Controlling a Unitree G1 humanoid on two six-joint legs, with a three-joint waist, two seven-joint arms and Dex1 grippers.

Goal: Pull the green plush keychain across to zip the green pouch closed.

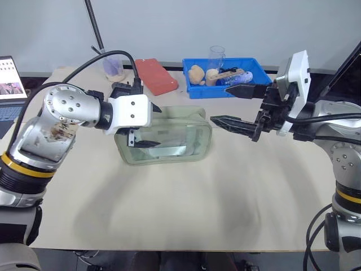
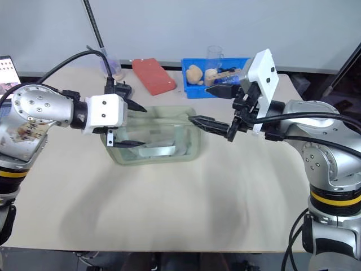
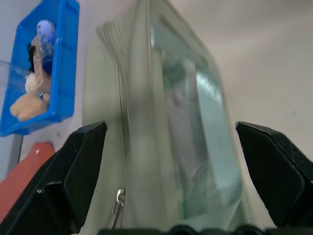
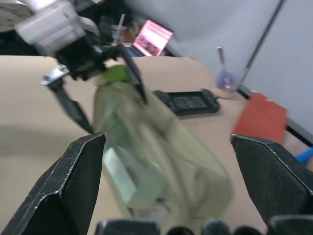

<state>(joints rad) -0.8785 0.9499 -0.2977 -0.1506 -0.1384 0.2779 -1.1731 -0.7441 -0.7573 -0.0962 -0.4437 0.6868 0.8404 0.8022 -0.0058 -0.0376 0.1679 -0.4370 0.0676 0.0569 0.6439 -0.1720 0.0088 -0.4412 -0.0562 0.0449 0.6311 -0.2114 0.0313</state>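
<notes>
One pouch [image 1: 169,138] is seen standing mid-table: soft, pale sage-green fabric, rounded rectangular form, a clear glossy plastic window on its front face and a zipper line [image 3: 122,147] along the top with a small metal pull visible in the left wrist view. One keychain [image 4: 113,73], lime-green and fuzzy, is seen at the pouch end nearest the left gripper, in the right wrist view; its shape is blurred. The table [image 1: 186,209] is covered by a matte beige surface. The left gripper [image 1: 148,125] is held over the left end of the pouch, arm bent in from the left, one black tapered finger above the top edge and one in front of the window; the fingers are spread apart with the pouch between them, and no contact can be confirmed. The right gripper [image 1: 234,105] is held raised off the right end of the pouch, pointed toward the left, its two fingers spread wide with nothing between them. Behind the pouch: one blue rigid plastic bin [image 1: 251,68] holding plush items, one clear cup [image 1: 215,56] at its rim, one flat red textured slab [image 1: 155,76], one black flat device [image 4: 188,100], one small clear cup [image 1: 113,66], and one laptop [image 1: 11,84] at the left table edge
</notes>
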